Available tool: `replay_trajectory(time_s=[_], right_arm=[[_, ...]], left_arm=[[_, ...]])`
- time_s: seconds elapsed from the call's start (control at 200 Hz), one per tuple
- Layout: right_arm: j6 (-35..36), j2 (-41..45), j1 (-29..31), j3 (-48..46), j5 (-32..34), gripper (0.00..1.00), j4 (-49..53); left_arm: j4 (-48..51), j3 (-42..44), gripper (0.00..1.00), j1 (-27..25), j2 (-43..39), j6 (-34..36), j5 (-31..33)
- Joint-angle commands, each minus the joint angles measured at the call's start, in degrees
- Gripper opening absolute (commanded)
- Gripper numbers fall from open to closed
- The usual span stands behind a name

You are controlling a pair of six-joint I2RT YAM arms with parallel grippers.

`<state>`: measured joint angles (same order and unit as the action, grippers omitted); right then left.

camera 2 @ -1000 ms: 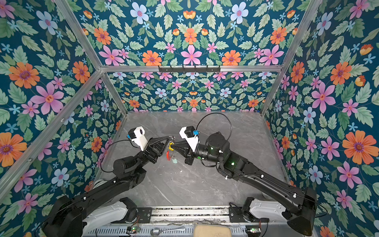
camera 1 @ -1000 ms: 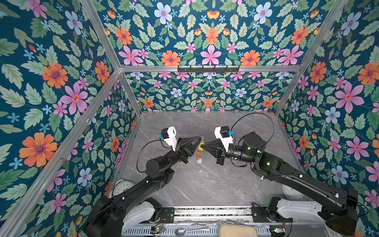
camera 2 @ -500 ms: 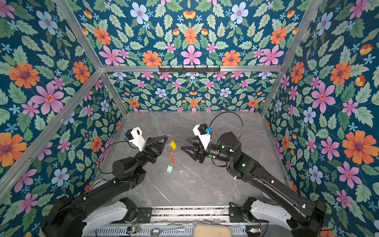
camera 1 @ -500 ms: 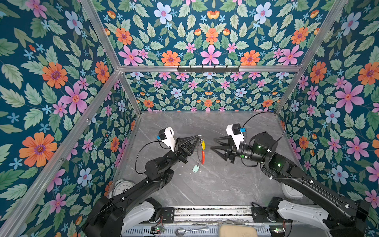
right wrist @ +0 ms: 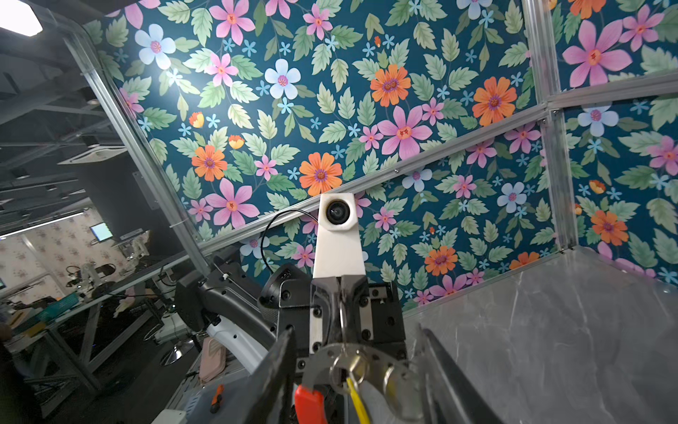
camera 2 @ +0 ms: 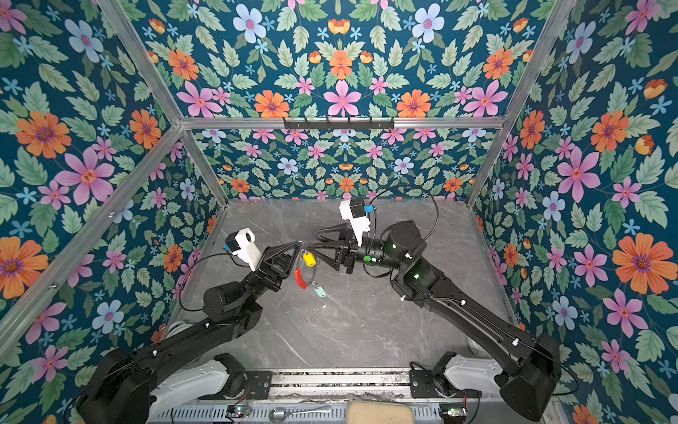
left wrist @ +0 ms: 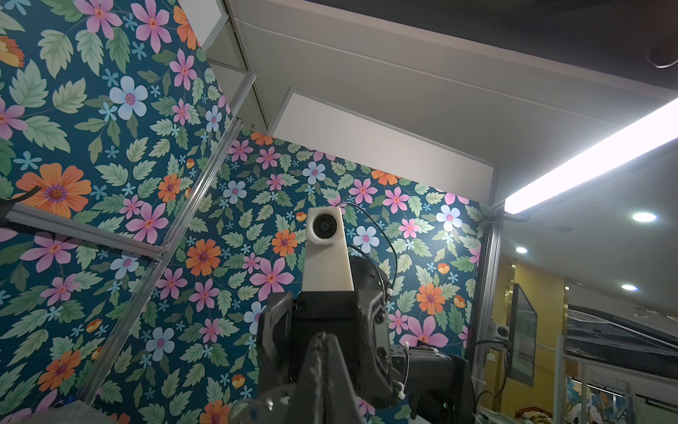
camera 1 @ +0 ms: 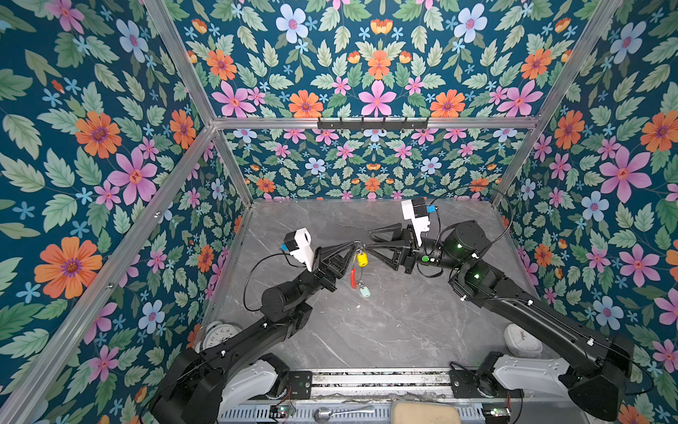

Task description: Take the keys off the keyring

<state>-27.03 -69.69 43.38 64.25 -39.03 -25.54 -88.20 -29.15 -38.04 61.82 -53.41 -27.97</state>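
Note:
My left gripper [camera 1: 354, 244] [camera 2: 299, 244] is shut on the top of the keyring [right wrist: 400, 367], a thin grey hoop hanging above the table. From it hang a red sleeve [camera 1: 353, 278] [right wrist: 310, 403], a yellow tag [camera 1: 362, 259] [camera 2: 309, 259] and a mint tag [camera 1: 364, 292] [camera 2: 320, 292]. Any key blades are too small to make out. My right gripper [camera 1: 367, 241] [right wrist: 356, 332] faces the left one, open, its fingers [right wrist: 279, 367] on either side of the hoop's upper part. In the left wrist view the left gripper [left wrist: 324, 339] shows pressed shut.
A white analogue clock [camera 1: 220, 334] lies by the left arm's base. A small white clock [camera 1: 522, 339] sits at the front right. A spoon [camera 1: 341, 413] and a sponge [camera 1: 425, 413] lie on the front rail. A black hook rail [camera 1: 372, 123] hangs on the back wall.
The right gripper let go, drew back to the right and opened, then came back left with its jaws open around the hoop. The left gripper kept its hold; the tags swung.

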Motion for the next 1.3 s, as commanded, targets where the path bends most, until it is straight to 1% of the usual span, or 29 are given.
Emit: replay_trajectory(time_s=[0.0,0.065,0.17,0.39,0.59,0.74,0.865,0.965,1.02,1.1,1.18,1.195,1.255,1.295], right_arm=[[-2.3,-0.7,0.1,1.0,-2.7,0.46,-3.0],[-2.0,-1.1,0.5,1.7,-2.8,0.43,-1.5],[-0.9,-1.5,1.4,2.1,-2.6,0.40,0.5],[0.4,-2.0,2.3,2.2,-1.6,0.40,3.5],[0.7,-2.4,2.4,2.5,-1.4,0.33,3.9],[1.0,-2.6,2.4,2.7,-1.3,0.23,4.2],[1.2,-2.7,2.4,2.9,-1.4,0.18,4.5],[1.3,-2.7,2.4,3.1,-1.3,0.08,5.0],[1.6,-2.5,2.4,3.0,-1.3,0.00,5.5],[2.0,-2.0,2.4,2.8,-1.0,0.00,6.6],[3.0,-1.2,2.4,3.0,-0.4,0.00,9.5],[3.2,-0.9,2.4,3.0,-0.4,0.00,10.2],[4.8,0.1,2.5,3.1,0.5,0.00,14.3],[6.2,0.7,2.4,3.5,0.9,0.00,18.0]], left_arm=[[-3.0,0.2,0.00,0.0,-0.3,0.5,0.7],[-3.0,0.3,0.00,0.0,-0.3,0.6,0.7],[-3.0,0.3,0.00,0.0,-0.2,0.7,0.7],[-2.8,0.4,0.00,0.0,-0.3,1.0,0.9],[-2.5,0.3,0.00,0.0,-0.3,1.0,0.8],[-2.3,0.1,0.00,0.0,-0.1,0.8,0.7],[-2.2,0.1,0.00,0.0,0.0,0.8,0.6],[-2.3,-0.1,0.00,0.0,0.1,0.6,0.5],[-2.3,0.0,0.00,0.0,0.1,0.4,0.4],[-2.0,0.2,0.00,0.0,-0.2,0.1,0.4],[0.5,0.6,0.00,0.0,-1.4,0.1,0.8],[1.0,0.7,0.04,0.0,-1.7,0.1,0.9],[4.3,0.9,0.25,0.1,-3.3,0.5,0.9],[6.9,0.9,0.35,0.1,-4.7,1.2,0.7]])
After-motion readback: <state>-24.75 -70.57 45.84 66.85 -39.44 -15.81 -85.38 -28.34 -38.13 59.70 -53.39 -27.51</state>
